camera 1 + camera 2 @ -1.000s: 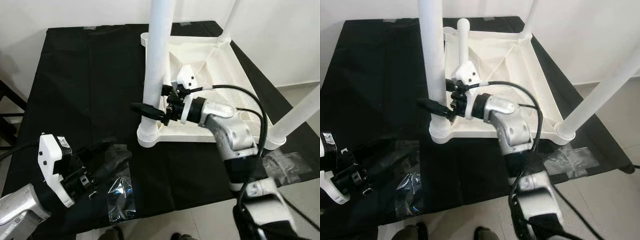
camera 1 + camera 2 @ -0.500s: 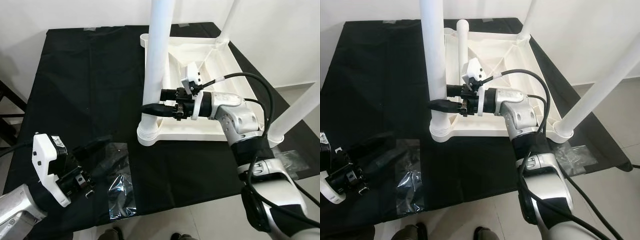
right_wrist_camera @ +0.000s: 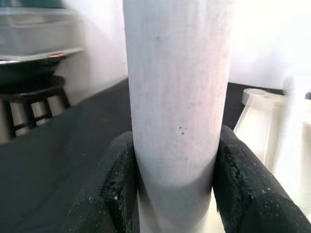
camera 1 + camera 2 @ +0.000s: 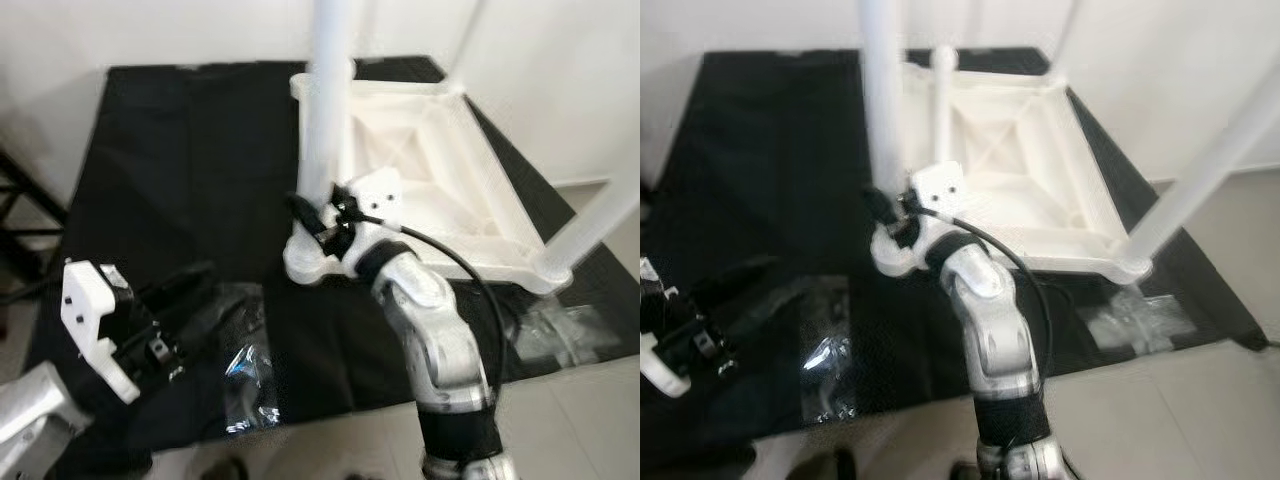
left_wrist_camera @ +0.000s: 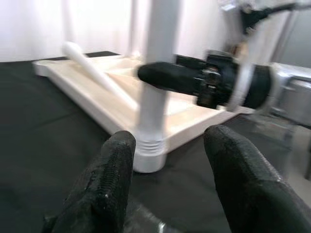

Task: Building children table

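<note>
From the left eye view, the white plastic children table [image 4: 420, 190] lies upside down on the black cloth-covered desk [image 4: 180, 170], round legs pointing up. The right tool [image 4: 312, 215] clamps the near-corner leg [image 4: 325, 120] just above its ribbed socket. A crinkled clear plastic bag [image 4: 245, 385] lies nearby.

In the left wrist view, the left tool [image 5: 167, 179] is spread wide over the cloth.

In the right wrist view, matte black fingers [image 3: 119, 189] press both sides of the smooth, faintly speckled tube.
</note>
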`<state>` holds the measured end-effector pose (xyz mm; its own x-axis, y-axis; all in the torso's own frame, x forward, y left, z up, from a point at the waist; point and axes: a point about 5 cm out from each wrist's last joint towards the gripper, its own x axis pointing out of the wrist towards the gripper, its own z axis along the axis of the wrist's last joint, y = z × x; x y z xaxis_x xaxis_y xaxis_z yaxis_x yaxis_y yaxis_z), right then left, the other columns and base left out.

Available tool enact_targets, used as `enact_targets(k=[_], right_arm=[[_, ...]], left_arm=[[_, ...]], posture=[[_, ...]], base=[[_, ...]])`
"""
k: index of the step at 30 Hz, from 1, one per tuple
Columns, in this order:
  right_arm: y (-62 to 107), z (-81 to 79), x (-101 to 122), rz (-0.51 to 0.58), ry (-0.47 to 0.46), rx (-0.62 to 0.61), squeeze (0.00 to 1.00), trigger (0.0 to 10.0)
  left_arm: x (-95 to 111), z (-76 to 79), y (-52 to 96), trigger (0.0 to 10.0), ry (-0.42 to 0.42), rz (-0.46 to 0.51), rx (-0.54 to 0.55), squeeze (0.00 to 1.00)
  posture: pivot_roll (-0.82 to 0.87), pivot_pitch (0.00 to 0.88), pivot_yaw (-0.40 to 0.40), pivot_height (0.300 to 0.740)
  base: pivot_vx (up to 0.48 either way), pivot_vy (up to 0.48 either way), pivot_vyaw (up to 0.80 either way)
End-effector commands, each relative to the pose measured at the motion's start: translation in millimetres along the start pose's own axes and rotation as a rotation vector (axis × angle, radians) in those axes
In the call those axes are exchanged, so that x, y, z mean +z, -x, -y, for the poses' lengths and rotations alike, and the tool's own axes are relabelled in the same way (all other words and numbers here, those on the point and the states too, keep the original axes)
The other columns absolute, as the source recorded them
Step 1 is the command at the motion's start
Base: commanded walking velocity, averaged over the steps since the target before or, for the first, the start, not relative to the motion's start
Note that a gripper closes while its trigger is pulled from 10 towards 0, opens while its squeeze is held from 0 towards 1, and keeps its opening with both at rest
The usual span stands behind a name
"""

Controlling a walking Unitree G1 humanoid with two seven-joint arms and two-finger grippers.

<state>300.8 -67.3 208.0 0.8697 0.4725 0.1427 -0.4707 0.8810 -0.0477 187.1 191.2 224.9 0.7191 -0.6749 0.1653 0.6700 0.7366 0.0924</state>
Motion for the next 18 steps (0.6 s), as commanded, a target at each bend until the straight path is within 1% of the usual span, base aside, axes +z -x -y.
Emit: enact_targets(k=[1, 2, 6, 7, 8, 11, 12, 13, 14, 15, 16, 17, 18], right_arm=[[10.1, -3.6, -46.3, -0.214, -0.083, -0.04, 0.0, 0.0], [2.7, -4.6, -47.7, -0.2, -0.075, -0.008, 0.0, 0.0], [-3.4, -2.0, -43.9, -0.187, -0.053, -0.001, 0.0, 0.0], [-5.2, -1.5, -41.5, -0.188, -0.038, 0.005, 0.0, 8.8], [-8.3, -1.9, -35.7, -0.164, -0.044, 0.036, 0.02, 10.0], [-8.9, -3.6, -30.8, -0.151, -0.049, 0.045, 0.02, 10.0], [-11.1, -9.9, -19.6, -0.115, -0.119, 0.115, 1.0, 10.0], [-13.9, -12.4, -8.1, -0.074, -0.17, 0.216, 1.0, 10.0], [-15.3, -13.8, -0.6, -0.048, -0.2, 0.285, 1.0, 10.0], [-16.8, -11.7, 8.9, -0.008, -0.19, 0.388, 1.0, 10.0], [-17.6, -8.1, 14.4, 0.008, -0.173, 0.466, 1.0, 10.0], [-17.6, -8.1, 14.4, 0.008, -0.173, 0.466, 1.0, 10.0], [-17.3, -5.0, 20.0, 0.022, -0.175, 0.556, 0.95, 10.0]], left_arm=[[-1.6, -0.6, -0.8, 10.0, -0.007, -0.009, -0.002, 0.0], [-4.5, -2.9, -2.9, 10.0, -0.006, -0.013, -0.001, 0.0], [-6.3, -3.9, -3.6, 10.0, -0.005, -0.015, 0.001, 0.0], [-6.6, -4.4, -3.5, 10.0, -0.005, -0.012, 0.008, 0.0], [-7.1, -5.0, -3.5, 10.0, -0.005, -0.011, 0.012, 0.0], [-7.4, -5.4, -3.6, 10.0, -0.005, -0.009, 0.016, 0.0], [-8.0, -5.8, -4.1, 10.0, -0.004, -0.008, 0.016, 0.0], [-8.7, -5.9, -5.0, 10.0, -0.002, -0.008, 0.013, 0.0], [-9.2, -5.9, -5.7, 10.0, -0.001, -0.008, 0.012, 0.0], [-9.7, -5.8, -6.3, 10.0, 0.001, -0.009, 0.009, 0.0], [-10.2, -5.9, -6.8, 10.0, 0.001, -0.01, 0.007, 0.0], [-10.2, -5.9, -6.8, 10.0, 0.001, -0.01, 0.007, 0.0], [-10.6, -6.0, -7.0, 10.0, 0.001, -0.01, 0.005, 0.0]], posture=[[0.03, 0.206, -0.057, 0.74], [0.03, 0.191, -0.059, 0.74], [0.04, 0.189, -0.061, 0.74], [0.03, 0.186, -0.06, 0.74], [0.03, 0.182, -0.059, 0.74], [0.03, 0.182, -0.059, 0.74], [0.03, 0.177, -0.059, 0.74], [0.03, 0.175, -0.061, 0.74], [0.03, 0.175, -0.061, 0.74], [0.04, 0.171, -0.063, 0.74], [0.04, 0.17, -0.063, 0.74], [0.04, 0.17, -0.063, 0.74], [0.04, 0.171, -0.063, 0.74]], base=[[0.0, 0.0, 0.0], [0.0, 0.0, 0.0], [0.0, 0.0, 0.0], [0.0, 0.0, 0.0], [0.0, 0.0, 0.0], [0.0, 0.0, 0.0], [0.0, 0.0, 0.0], [0.0, 0.0, 0.0], [0.0, 0.0, 0.0], [0.0, 0.0, 0.0], [0.0, 0.0, 0.0], [0.0, 0.0, 0.0], [0.0, 0.0, 0.0]])
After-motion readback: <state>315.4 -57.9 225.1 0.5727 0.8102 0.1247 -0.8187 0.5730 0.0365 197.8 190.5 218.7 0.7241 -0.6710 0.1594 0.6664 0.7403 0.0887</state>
